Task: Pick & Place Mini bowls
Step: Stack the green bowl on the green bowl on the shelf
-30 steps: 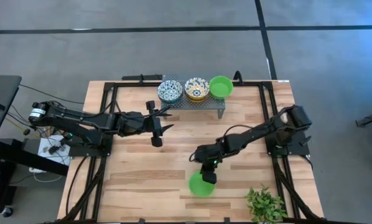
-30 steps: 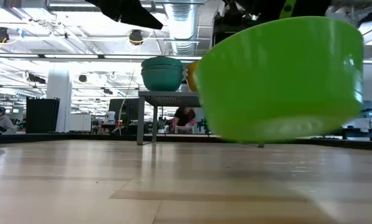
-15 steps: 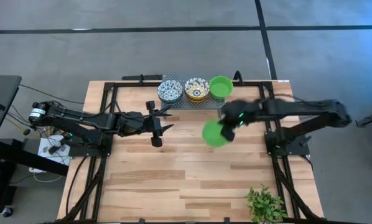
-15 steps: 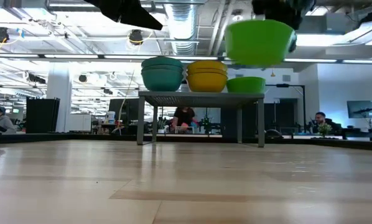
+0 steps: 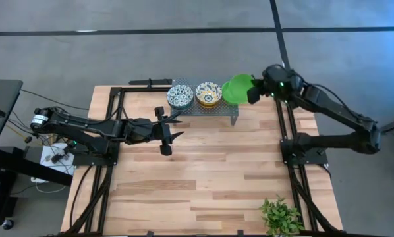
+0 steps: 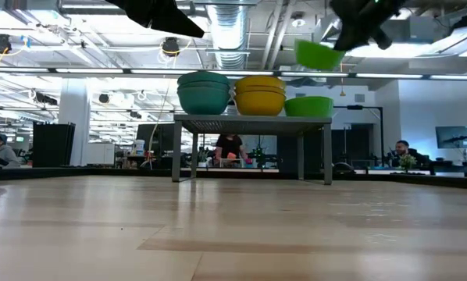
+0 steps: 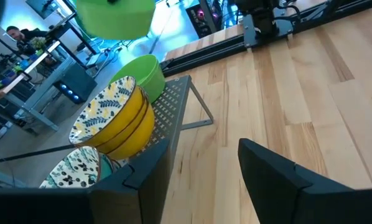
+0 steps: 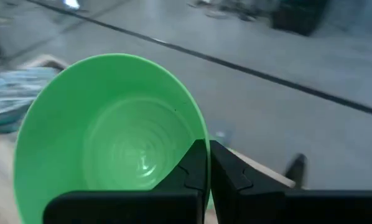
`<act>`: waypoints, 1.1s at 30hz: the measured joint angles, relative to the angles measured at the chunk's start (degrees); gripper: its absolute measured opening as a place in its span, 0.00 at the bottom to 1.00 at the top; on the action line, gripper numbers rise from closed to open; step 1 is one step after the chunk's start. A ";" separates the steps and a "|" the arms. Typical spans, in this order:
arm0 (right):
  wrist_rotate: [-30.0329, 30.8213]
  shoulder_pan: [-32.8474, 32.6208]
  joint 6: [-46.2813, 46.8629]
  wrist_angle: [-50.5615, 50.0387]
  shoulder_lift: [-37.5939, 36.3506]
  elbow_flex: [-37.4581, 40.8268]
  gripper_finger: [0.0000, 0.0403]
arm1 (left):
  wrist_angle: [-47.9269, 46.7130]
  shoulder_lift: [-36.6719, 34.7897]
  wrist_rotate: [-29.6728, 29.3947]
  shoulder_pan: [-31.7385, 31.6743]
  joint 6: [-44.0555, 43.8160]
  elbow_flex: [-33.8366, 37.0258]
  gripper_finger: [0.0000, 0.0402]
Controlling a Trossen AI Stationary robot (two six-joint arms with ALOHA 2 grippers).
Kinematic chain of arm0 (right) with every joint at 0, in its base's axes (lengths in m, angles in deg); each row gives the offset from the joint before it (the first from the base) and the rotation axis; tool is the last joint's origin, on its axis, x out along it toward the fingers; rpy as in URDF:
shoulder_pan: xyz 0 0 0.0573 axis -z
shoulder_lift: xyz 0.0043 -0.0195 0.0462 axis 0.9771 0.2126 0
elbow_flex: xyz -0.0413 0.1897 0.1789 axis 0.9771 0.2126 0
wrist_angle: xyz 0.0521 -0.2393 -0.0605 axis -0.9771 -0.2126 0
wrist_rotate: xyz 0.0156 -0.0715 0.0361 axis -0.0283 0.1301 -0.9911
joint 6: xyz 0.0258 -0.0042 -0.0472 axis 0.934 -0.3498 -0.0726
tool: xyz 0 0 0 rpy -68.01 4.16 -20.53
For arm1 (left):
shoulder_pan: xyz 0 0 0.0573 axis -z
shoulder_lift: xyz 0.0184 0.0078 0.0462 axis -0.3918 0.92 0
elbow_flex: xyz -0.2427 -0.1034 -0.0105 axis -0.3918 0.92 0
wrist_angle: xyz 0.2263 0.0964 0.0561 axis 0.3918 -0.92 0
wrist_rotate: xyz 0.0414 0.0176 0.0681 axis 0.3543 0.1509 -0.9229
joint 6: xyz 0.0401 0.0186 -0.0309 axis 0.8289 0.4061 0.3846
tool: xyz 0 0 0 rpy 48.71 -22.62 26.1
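The right jaws [image 5: 252,92] pinch the rim of one green bowl [image 5: 236,89], up in the air over the rack [image 5: 213,109]. Three bowl stacks sit there: blue [image 5: 180,96], yellow [image 5: 208,94], green [image 6: 308,105]. The left jaws [image 5: 168,132] wait open.

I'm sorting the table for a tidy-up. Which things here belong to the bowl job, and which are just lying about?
Part of the job:
- green bowl pinched at its rim by the right tool, held above the rack
- green bowl on the rack
- blue-and-white bowls
- yellow patterned bowls
- metal rack carrying them

Lying about:
- leafy plant at the table's near edge
- left tool, waiting open mid-table
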 joint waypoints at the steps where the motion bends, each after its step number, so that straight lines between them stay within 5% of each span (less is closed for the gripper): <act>1: -0.07 1.60 -0.02 -0.02 0.75 0.00 0.01 | 0.00 0.00 0.00 0.00 0.00 0.00 0.48; 15: -10.59 10.90 -5.99 3.61 12.82 0.00 0.00 | 0.00 0.00 0.00 0.00 0.00 0.00 0.48; 33: -10.74 11.10 -9.90 3.71 14.99 -0.04 0.13 | 0.00 0.00 0.00 -0.01 -0.02 0.00 0.48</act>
